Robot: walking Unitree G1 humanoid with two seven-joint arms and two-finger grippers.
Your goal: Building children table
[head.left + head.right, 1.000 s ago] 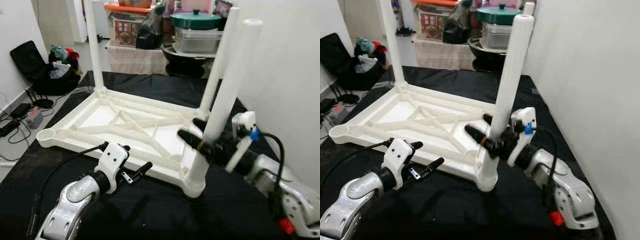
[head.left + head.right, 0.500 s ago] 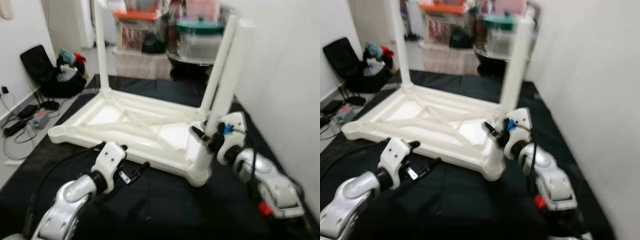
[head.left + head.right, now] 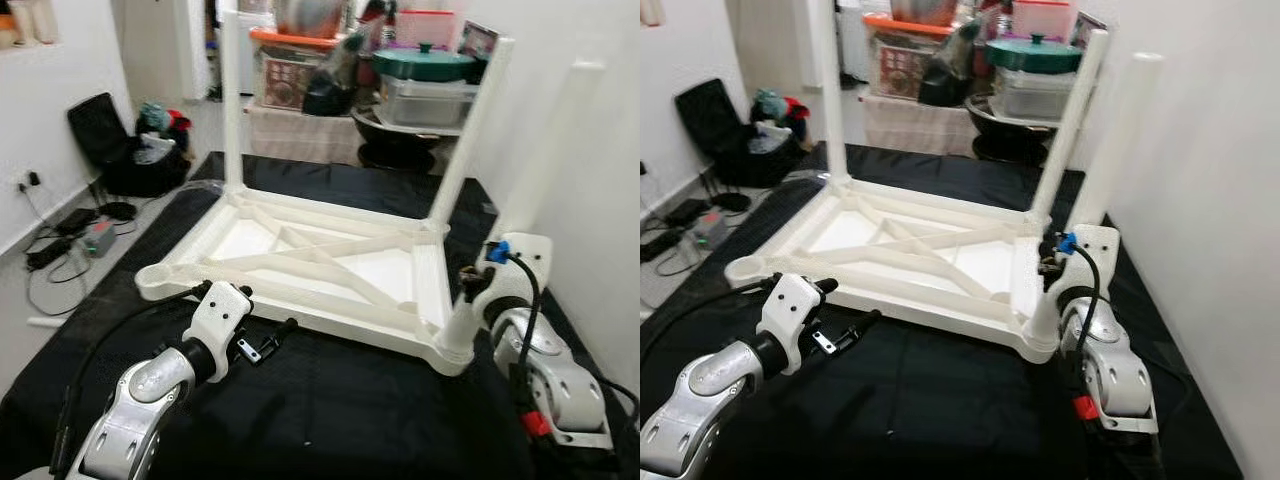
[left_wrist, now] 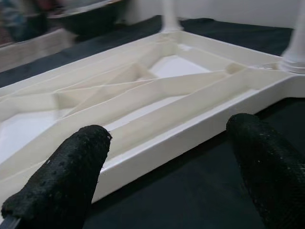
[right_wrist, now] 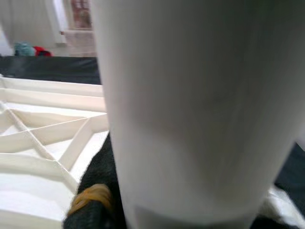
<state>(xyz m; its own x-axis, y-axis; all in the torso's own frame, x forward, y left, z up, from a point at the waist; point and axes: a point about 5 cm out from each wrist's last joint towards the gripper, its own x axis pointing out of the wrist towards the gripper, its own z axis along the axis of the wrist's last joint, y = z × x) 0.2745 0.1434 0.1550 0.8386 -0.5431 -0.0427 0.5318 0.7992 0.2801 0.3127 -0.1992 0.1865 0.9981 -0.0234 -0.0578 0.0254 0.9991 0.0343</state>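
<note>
Since a second ago the right pincer (image 3: 478, 290) has stayed low on the near-right leg (image 3: 1110, 150), just above its socket, and the camera has pulled back.

Head views: the upturned table frame (image 3: 300, 262) lies on the black tabletop (image 3: 330, 420), three legs standing, the near-left corner socket (image 3: 158, 277) empty. Left pincer (image 3: 265, 342) hovers just beside the frame's near rail.

Left wrist view: its fingers (image 4: 62, 179) are spread, empty, the rail beyond them.

Right wrist view: the leg presses against one dark finger (image 5: 97, 191); whether it's clamped, I cannot tell. Pushing sideways so low could lever the leg out or drag the frame.
</note>
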